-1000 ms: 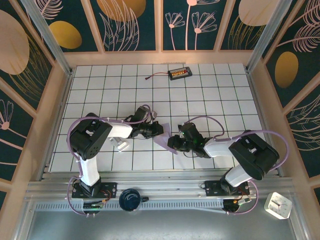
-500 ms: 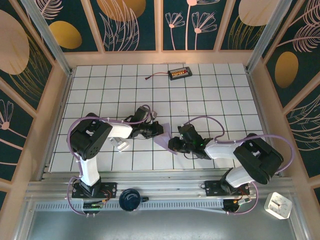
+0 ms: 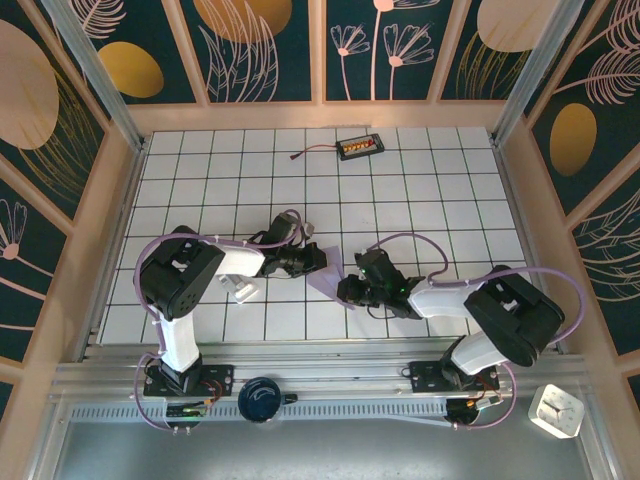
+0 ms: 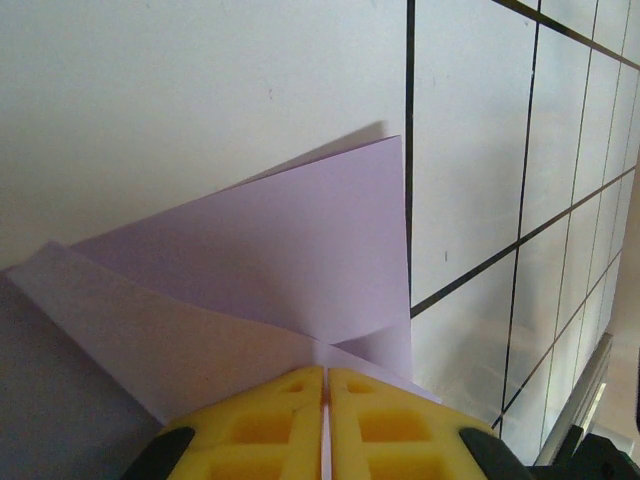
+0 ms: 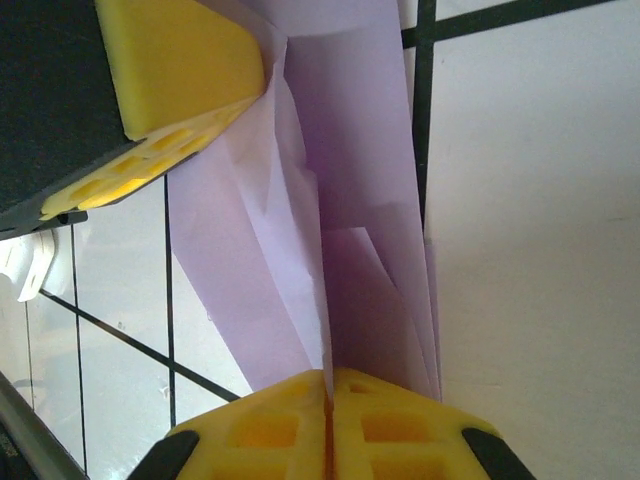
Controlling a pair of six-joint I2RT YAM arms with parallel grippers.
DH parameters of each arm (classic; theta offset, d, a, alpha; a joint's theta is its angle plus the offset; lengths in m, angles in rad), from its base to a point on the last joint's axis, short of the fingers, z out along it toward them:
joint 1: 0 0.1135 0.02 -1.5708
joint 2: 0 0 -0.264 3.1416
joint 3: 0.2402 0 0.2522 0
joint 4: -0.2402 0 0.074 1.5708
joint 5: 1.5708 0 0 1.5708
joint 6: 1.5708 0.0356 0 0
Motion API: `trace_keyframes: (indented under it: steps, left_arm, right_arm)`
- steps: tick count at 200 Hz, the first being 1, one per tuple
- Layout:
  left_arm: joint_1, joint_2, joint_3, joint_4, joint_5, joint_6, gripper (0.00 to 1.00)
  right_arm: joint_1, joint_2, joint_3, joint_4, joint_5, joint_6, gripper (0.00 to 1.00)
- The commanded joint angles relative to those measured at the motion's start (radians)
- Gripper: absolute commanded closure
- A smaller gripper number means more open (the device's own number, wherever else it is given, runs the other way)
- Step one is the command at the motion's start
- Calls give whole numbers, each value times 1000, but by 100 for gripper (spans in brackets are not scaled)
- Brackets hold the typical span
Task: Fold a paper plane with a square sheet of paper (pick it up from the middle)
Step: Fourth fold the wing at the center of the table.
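Left gripper (image 4: 327, 405) was clamped on the far-left end of the paper plane (image 4: 280, 250), and the right gripper (image 5: 328, 405) on its near-right end, above mid-counter (image 3: 420, 180). Thin, light and floppy, it would probably crumple easily, so pinching along the layered crease looked safest.

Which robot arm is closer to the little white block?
Left. The left arm passes just behind the white block; the right arm is far off to its right.
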Motion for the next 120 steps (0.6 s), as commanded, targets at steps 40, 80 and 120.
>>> trace_keyframes:
  steps: [40, 80, 120]
  left_arm:
    - [8, 21, -18, -17, -3, 21, 91]
    - [9, 21, -17, -19, -5, 22, 91]
    - [8, 23, -18, -20, -3, 23, 91]
  right_arm:
    - [-3, -20, -18, -2, -5, -15, 86]
    - [21, -60, -13, -78, 49, -60, 80]
    - [54, -74, 0, -140, 101, -82, 78]
